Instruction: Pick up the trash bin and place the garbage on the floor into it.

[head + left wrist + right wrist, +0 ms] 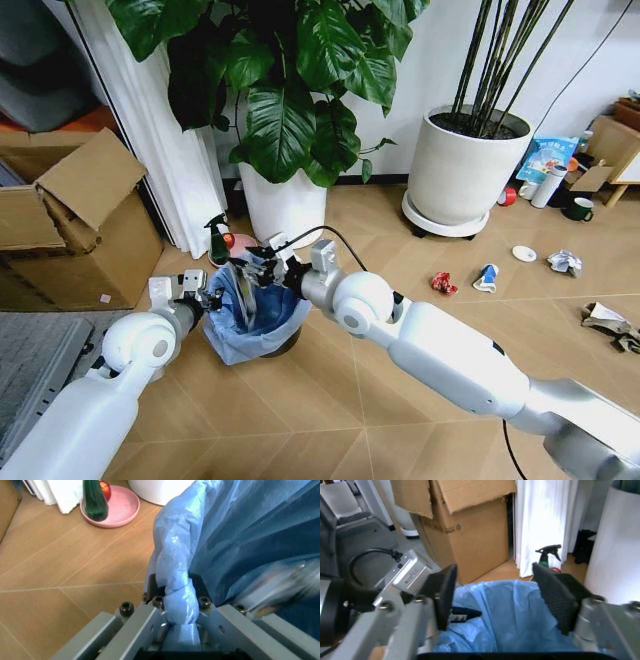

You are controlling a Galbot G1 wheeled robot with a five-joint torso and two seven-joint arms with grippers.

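The trash bin [262, 318], small and dark with a light-blue bag, stands on the wood floor in front of me. My left gripper [205, 297] is shut on its bagged rim [177, 603]. Over the bin's mouth my right gripper [264, 262] hangs open, its pads [445, 588] spread wide above the blue bag [510, 618], holding nothing. Garbage lies to the right: a red wrapper [443, 283], a crushed blue-white cup [486, 277], a white lid [524, 254], crumpled white paper [565, 262] and brown paper [610, 322].
A cardboard box [70, 220] stands at the left beside a white curtain [170, 140]. Two large white planters [285, 205] [465, 175] stand behind. A spray bottle [217, 240] and pink dish [117, 508] sit just beyond the bin. Mugs and a snack bag [548, 155] are far right.
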